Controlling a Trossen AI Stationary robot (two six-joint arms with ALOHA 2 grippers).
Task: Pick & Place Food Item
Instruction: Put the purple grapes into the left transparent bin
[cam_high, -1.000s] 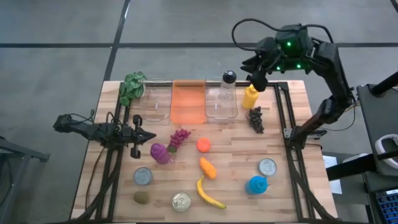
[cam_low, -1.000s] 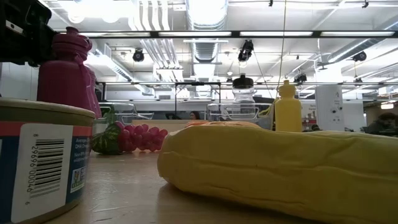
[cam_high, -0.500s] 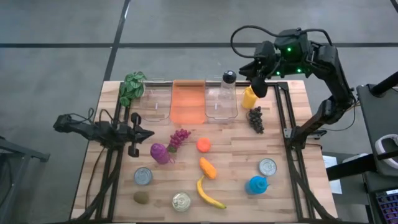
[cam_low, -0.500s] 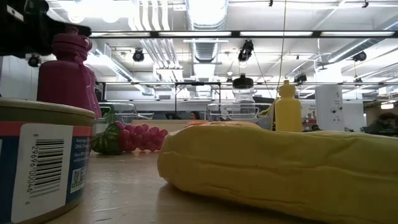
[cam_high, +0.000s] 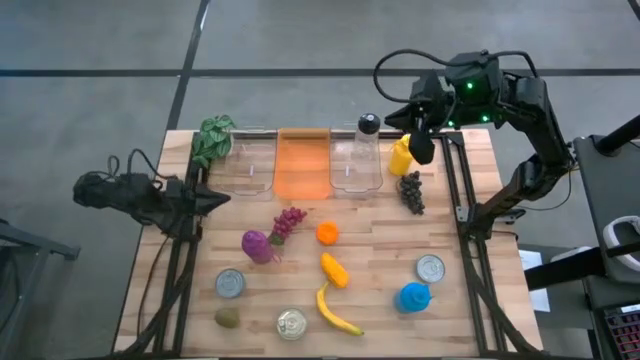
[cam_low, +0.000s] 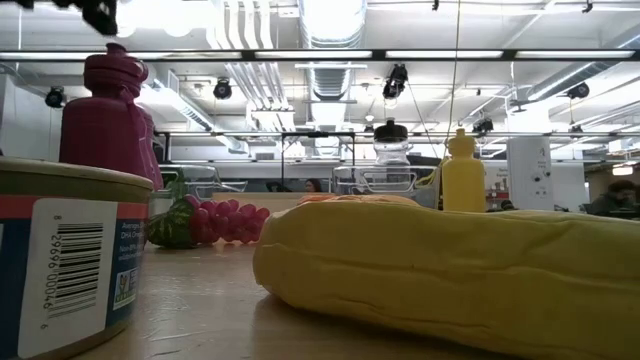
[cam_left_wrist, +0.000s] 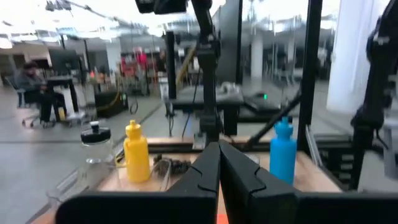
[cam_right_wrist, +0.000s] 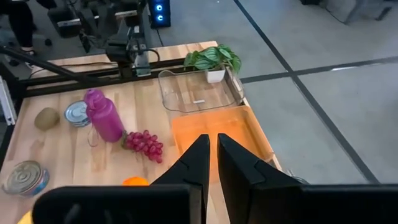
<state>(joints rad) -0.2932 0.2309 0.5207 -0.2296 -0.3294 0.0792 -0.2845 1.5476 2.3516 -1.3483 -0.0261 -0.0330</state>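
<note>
- The right gripper (cam_high: 421, 150) is hanging over the far right corner of the table (cam_high: 470, 300), its two fingers (cam_right_wrist: 198, 163) pressed nearly together and gripping nothing.
- Just beside and partly beneath that claw, a yellow bottle (cam_high: 400, 156) is standing upright, free of the fingers; a bunch of dark grapes (cam_high: 411, 191) is lying just nearer the front edge.
- To the claw's left along the far edge, a clear jar with a black lid (cam_high: 368, 126) is standing at a clear bin (cam_high: 355, 168), with an orange bin (cam_high: 302, 163) and another clear bin (cam_high: 248, 166) following in a row and a small leafy plant (cam_high: 211, 138) at the end.
- The left gripper (cam_high: 212, 198) is rising at the table's left edge, its fingers (cam_left_wrist: 205, 174) closed to a point and empty.
- To that claw's right, red grapes (cam_high: 288, 221) and a purple bottle (cam_high: 256, 246) are resting mid-table, well apart from both claws.
- Farther toward the front, an orange (cam_high: 327, 233), a carrot (cam_high: 334, 270) and a banana (cam_high: 333, 312) are lying in a loose line.
- Three cans (cam_high: 230, 283), a kiwi (cam_high: 227, 317) and a blue bottle (cam_high: 412, 297) are spread along the near edge.
</note>
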